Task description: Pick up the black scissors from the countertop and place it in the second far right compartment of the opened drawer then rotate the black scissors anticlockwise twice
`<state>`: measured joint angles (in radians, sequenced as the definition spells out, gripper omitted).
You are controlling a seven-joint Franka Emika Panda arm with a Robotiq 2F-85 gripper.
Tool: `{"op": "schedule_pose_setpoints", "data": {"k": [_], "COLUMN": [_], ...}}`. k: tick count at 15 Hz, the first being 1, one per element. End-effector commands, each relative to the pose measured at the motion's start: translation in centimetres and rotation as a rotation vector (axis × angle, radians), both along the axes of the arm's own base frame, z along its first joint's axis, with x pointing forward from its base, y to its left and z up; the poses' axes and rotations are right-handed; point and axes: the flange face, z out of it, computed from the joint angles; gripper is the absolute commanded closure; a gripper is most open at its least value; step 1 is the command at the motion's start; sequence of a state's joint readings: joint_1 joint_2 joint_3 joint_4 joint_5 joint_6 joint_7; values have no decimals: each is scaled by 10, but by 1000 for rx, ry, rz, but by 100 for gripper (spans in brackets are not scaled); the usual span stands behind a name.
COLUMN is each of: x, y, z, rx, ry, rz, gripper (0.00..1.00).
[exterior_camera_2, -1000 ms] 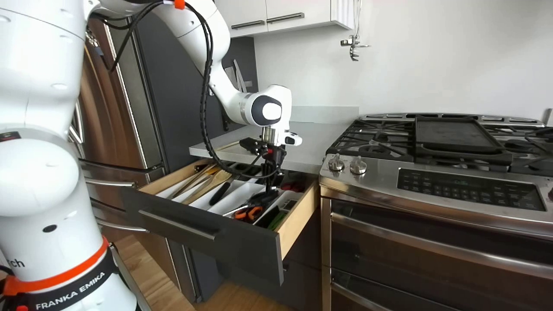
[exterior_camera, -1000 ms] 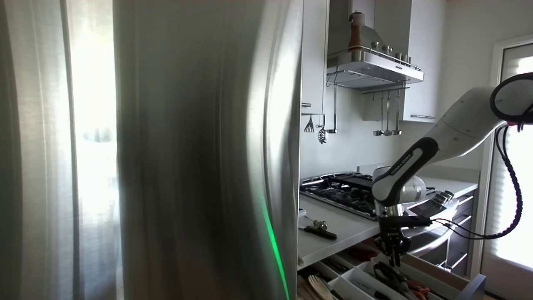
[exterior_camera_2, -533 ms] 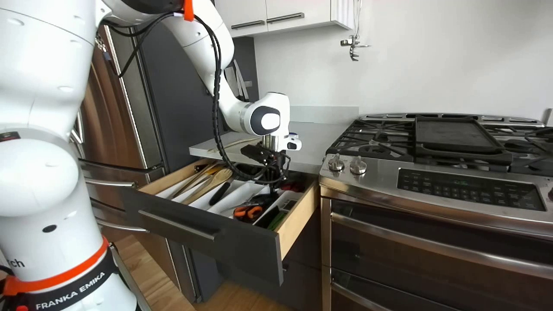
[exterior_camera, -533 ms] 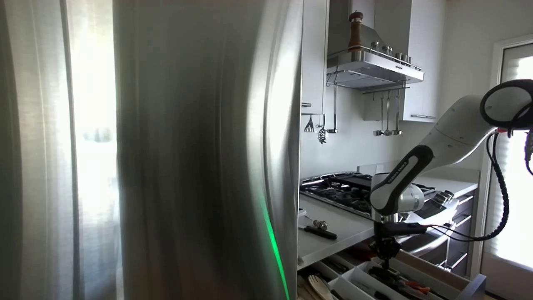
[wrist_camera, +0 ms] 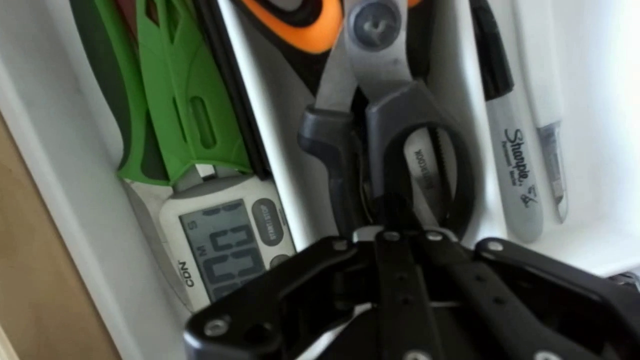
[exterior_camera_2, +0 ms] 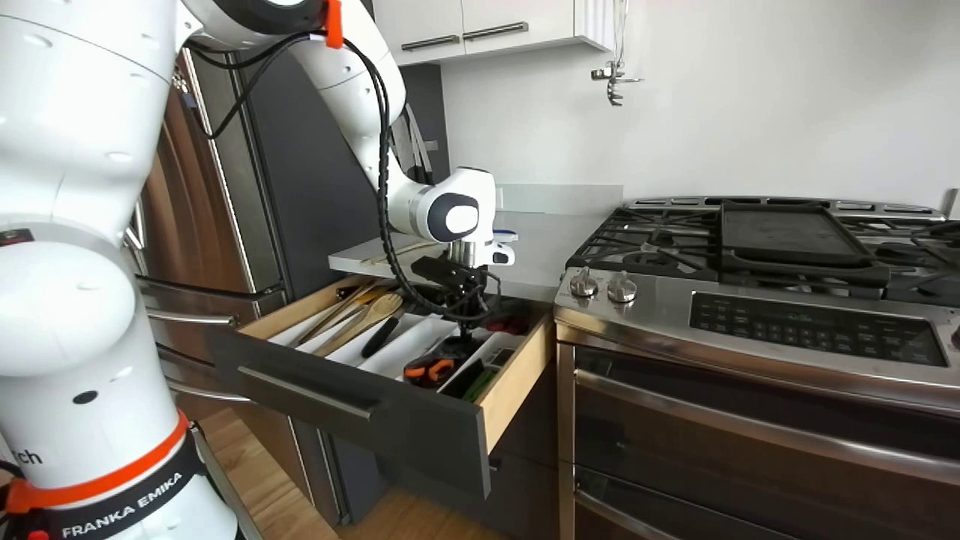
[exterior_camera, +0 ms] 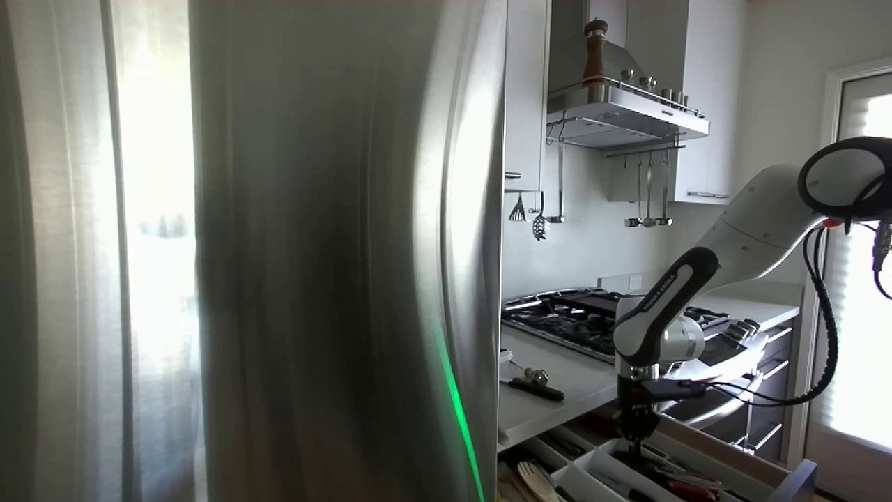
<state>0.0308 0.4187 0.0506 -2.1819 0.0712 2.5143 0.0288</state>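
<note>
Kitchen drawer [exterior_camera_2: 420,431] pulled out left of stove [exterior_camera_2: 757,390]; I hold the claw [wrist_camera: 395,212], fingers together, at the black scissors [wrist_camera: 395,107] inside.

Dark-grey-handled scissors [wrist_camera: 392,120], white-lined drawer [wrist_camera: 272,150]
</note>
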Motion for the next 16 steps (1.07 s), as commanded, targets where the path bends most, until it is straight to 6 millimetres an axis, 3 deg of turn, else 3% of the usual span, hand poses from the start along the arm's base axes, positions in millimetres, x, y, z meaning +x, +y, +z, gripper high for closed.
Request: {"op": "schedule_pose_setpoints", "data": {"k": [1,7,15,16], "x": [-8,-26,-89,-95], "y": [5,16,19,22], "z": [8,59,118,125], "rx": [30,31,-61,-72], "ry": [-1,-2,135,137], "rz": [20,9,-16,-18], "gripper": [100,100,100,74]}}
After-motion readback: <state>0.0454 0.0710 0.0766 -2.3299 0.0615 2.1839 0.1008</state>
